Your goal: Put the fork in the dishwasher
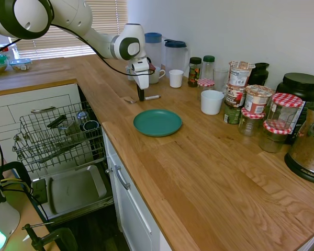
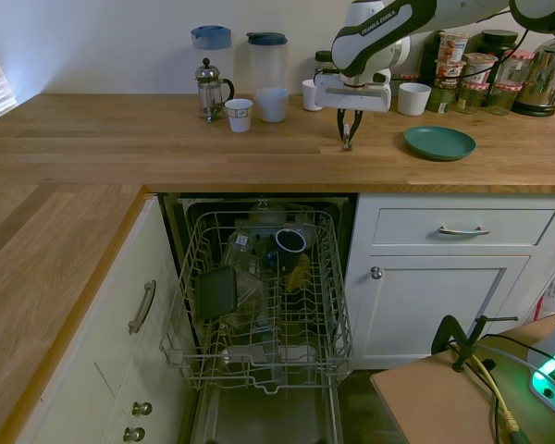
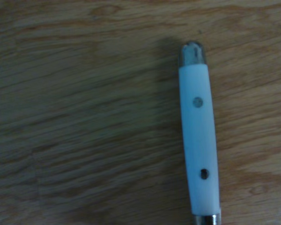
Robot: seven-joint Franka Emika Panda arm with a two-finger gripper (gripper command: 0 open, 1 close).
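Wooden counter [image 1: 209, 172] carries the fork [image 1: 144, 98], lying beside the teal plate [image 1: 157, 122]; we see the gripper [image 2: 346, 141] closed on its middle, hiding that part. Our dishwasher [image 2: 259, 305] rack holds cups.

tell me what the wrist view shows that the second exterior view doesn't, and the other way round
Only the wrist view: the close detail of the fork's pale whitish handle, with two small rivets and a metal end cap, lying on wood grain.

Only the second exterior view: the open dishwasher with its grey wire rack, the round teal plate, the white cabinets, the jugs and cups at the wall, and the end effector down at the fork.

Both: the slim fork and the wooden countertop.
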